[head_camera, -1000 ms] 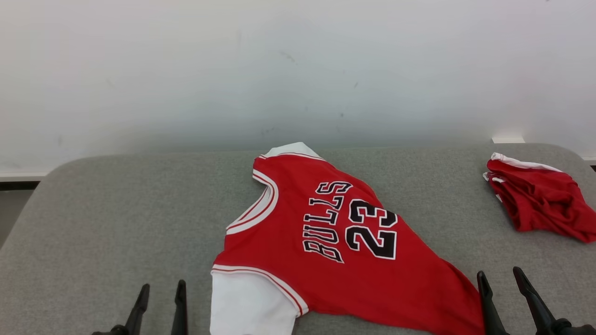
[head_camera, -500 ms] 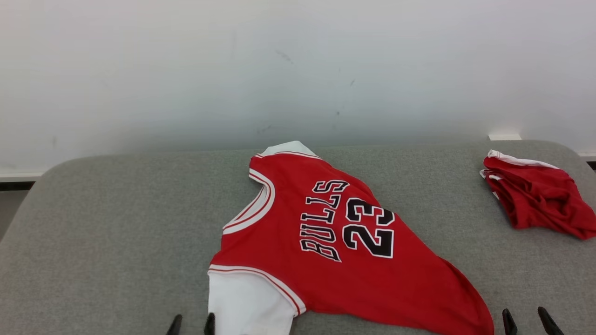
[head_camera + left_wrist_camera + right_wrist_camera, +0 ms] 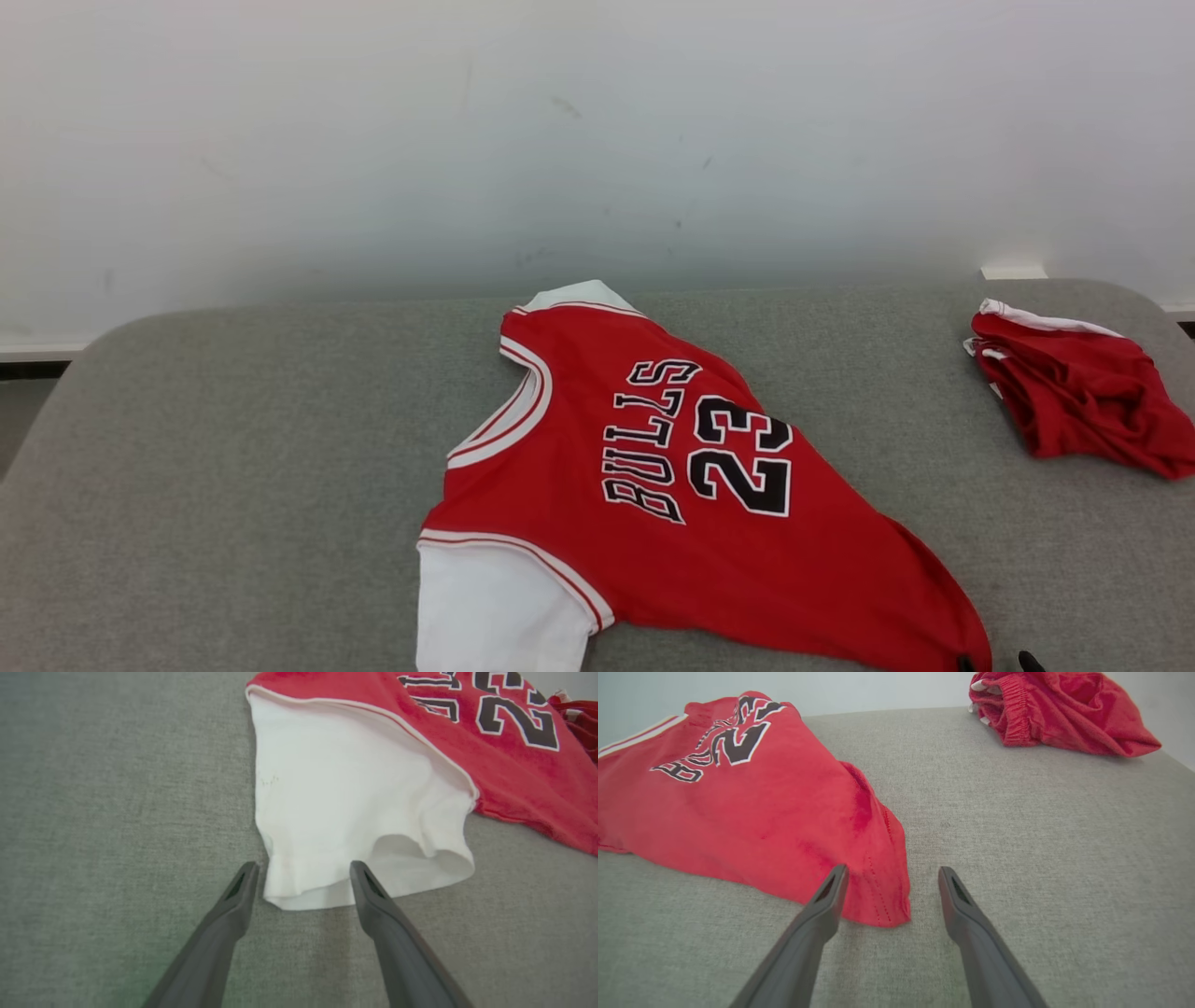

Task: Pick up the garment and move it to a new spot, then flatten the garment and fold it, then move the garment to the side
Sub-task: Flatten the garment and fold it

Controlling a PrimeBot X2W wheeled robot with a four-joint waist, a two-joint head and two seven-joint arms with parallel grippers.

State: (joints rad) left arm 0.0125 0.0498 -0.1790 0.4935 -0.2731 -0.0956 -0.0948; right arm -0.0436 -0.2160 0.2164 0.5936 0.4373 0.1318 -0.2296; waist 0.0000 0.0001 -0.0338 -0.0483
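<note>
Grippers first, since they sit closest to me. On the left wrist view the left gripper (image 3: 302, 865) stands spread wide and holds nothing. Its two dark tips sit either side of the near cuff corner of the white sleeve (image 3: 345, 812). From this angle I can't quite tell whether the tips touch the cloth or hover just above it.

The right gripper (image 3: 893, 869) is likewise fully apart and empty. One finger lies over the bottom hem corner of the jersey (image 3: 709, 523), the other over the bare grey padded top (image 3: 233, 448). In the head view those tips just peek in at the bottom right edge, beside that same hem corner.

Further out, the jersey lies near the middle of the padded top with its printed side up. BULLS and 23 show in black letters with white outlines, reading sideways to me. The white sleeve is at the near end on my left, and the white-trimmed neckline curves open toward the left. The red body tapers down to the hem corner on the right. The cloth is rumpled, with a raised fold by that corner.

Well apart from it, toward the far right of the top, sits a crumpled red bundle (image 3: 1074, 401) with a bit of white trim. Behind everything is a plain pale wall (image 3: 597, 140).
</note>
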